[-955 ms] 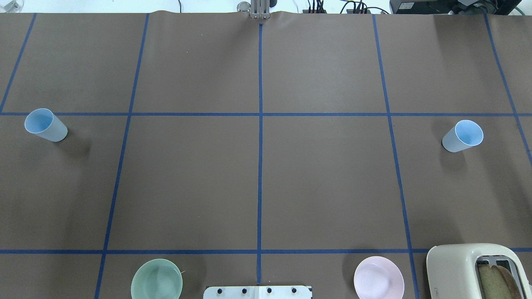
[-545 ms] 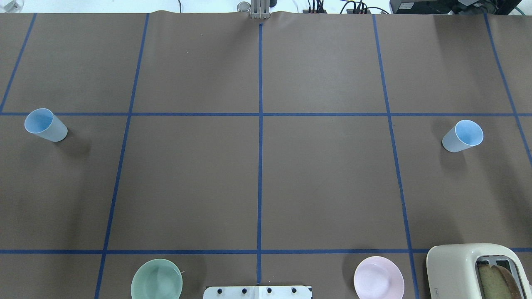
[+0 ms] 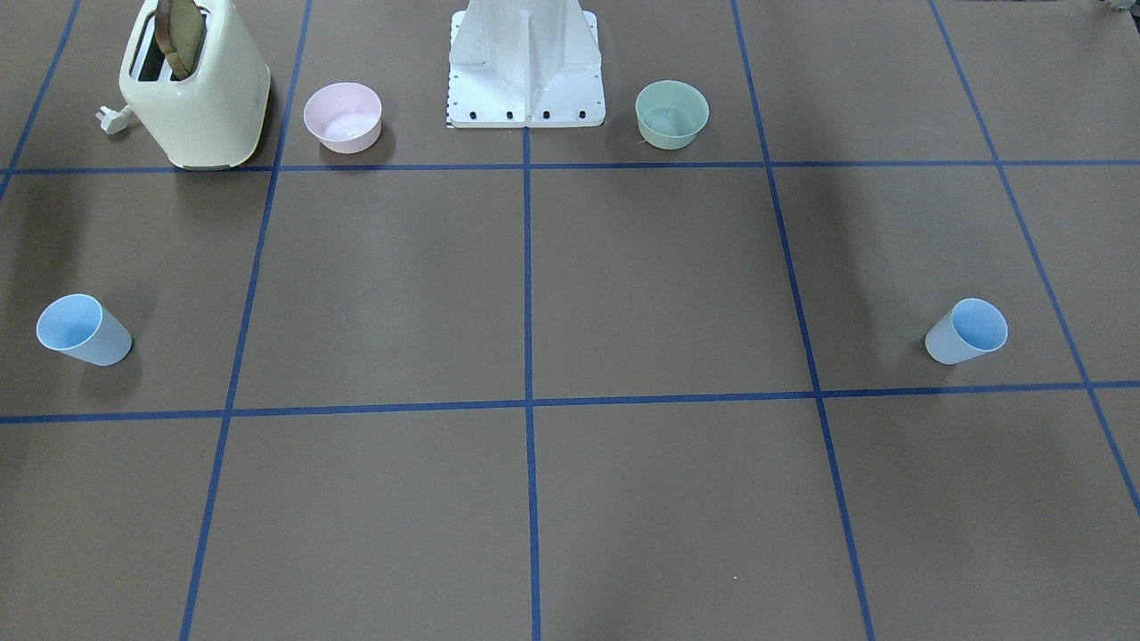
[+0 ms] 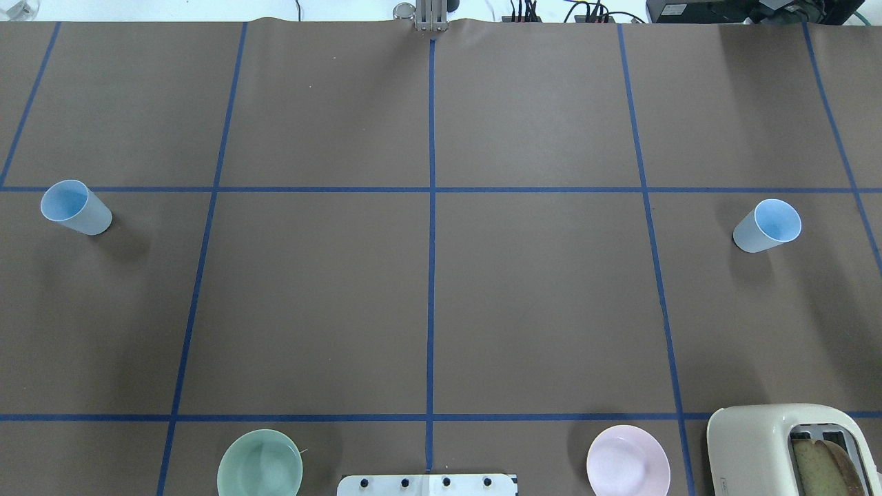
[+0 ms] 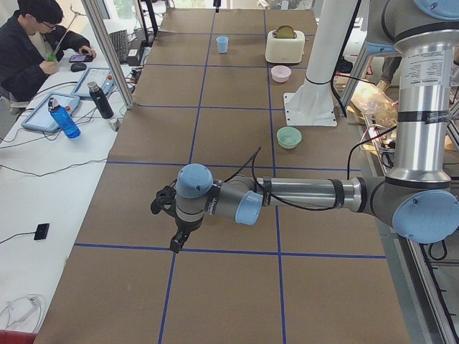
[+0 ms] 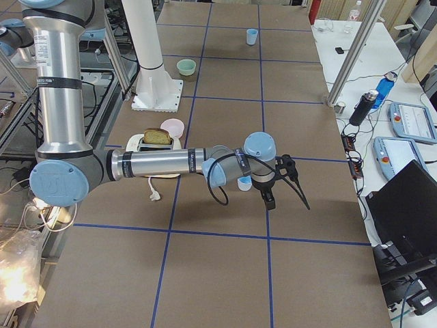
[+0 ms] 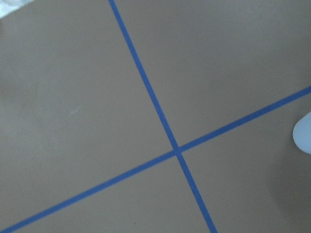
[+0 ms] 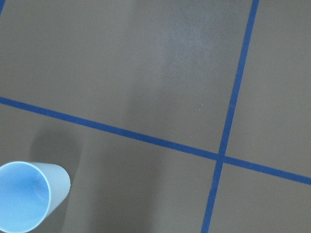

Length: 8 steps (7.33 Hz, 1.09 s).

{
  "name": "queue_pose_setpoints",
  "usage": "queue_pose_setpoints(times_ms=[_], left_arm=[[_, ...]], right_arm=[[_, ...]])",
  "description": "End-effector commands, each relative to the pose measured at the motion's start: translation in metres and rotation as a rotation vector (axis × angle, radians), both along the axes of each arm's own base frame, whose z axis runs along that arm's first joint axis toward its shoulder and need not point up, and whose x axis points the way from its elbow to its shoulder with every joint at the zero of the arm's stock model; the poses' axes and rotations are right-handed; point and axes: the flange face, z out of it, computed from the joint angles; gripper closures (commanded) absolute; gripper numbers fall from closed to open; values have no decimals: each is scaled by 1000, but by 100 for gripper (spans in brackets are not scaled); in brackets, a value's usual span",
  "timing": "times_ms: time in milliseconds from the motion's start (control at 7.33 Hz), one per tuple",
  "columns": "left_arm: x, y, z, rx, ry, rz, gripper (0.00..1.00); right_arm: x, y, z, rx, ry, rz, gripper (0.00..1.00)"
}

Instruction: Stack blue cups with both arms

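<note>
- Left gripper is hanging off the left arm, far out from the white pedestal on the robot's left. Only a side view is showing it, and its fingers are parted.
- Right gripper is hanging off the right arm, far out from the pedestal on the other side. Its fingers are parted too.
- Both cups are standing upright, mouths up, on the table. The left cup is sitting well out to the pedestal's left and the right cup well out to its right, each farther forward than the pedestal.
- Nothing on the table is changing: over the last second both cups are staying exactly where they were in the overhead view, and neither arm is entering that view.
- The right wrist camera is looking down on the right cup at its lower corner. The left one is catching only a pale blue edge, likely the left cup.
- Judging from this, the task is only beginning. Each arm seems to be lining up over its own cup, with no grasp made and the stacking not yet done.
</note>
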Motion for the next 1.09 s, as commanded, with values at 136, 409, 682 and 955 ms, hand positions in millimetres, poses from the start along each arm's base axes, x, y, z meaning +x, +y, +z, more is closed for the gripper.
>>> queue_pose_setpoints(times_ms=[136,409,682,955], left_arm=[[1,-13,-14,51,22,-30,1],[52,-20,-18,-49,76,-45,1],[112,-13,-4,-214,113,-68,1],[144,-9,5,-246,108,-25,1]], right_arm=[[-29,-30,-27,103,3,-28,0],[-30,-29,-23,92,10,-28,0],[-30,-27,-13,66,12,-30,0],[-30,-27,-12,65,12,-30,0]])
